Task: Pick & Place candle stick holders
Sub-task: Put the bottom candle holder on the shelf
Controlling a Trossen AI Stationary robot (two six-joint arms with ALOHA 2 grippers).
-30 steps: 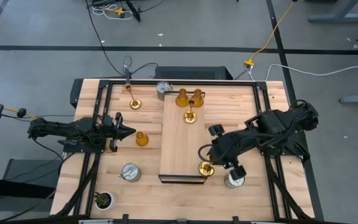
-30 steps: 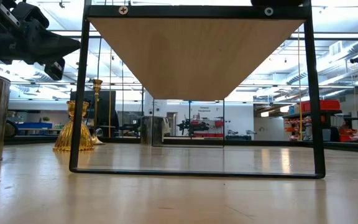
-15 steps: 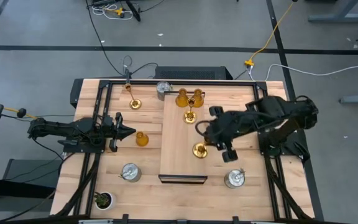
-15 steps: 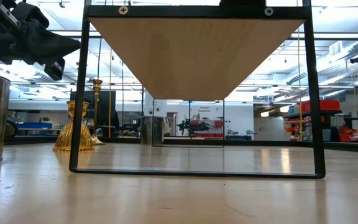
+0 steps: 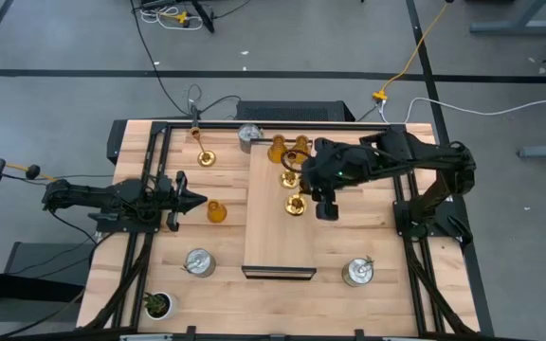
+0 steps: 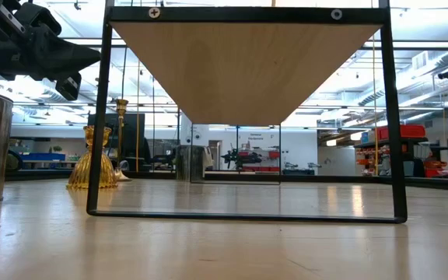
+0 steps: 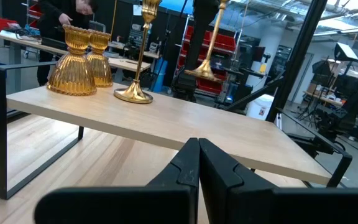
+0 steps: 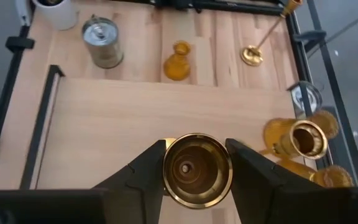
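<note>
My right gripper [image 5: 311, 191] hangs over the raised wooden board [image 5: 273, 242], shut on a gold thin-stemmed holder [image 5: 296, 204]. The left wrist view shows that holder [image 7: 207, 56] tilted above the board. On the board's far end stand two amber holders [image 5: 276, 149] and another gold one [image 8: 303, 140]. A third amber holder [image 5: 216, 211] and a gold one [image 5: 204, 157] stand on the table left of the board. Silver holders sit at the far edge [image 5: 247, 135], near left [image 5: 198, 262] and near right [image 5: 357, 272]. My left gripper [image 5: 200, 199] waits shut beside the amber holder. My right gripper pinches the gold holder's top cup [image 8: 170, 169] between its two fingers [image 8: 146, 177], one on each side. The fingers slant down from the table's right. The holder hangs tilted below them, round base [image 7: 199, 71] lowest, clear of the board.
The board rests on a black frame [image 6: 99, 140] that leaves a gap above the table. A small green potted plant [image 5: 156, 304] stands at the near left corner. Bare board lies toward its near end.
My right gripper has carried the gold holder from beside the board's near right corner toward the far edge and a little left, over the board's middle. It has rolled as it went and stays shut on the holder.
</note>
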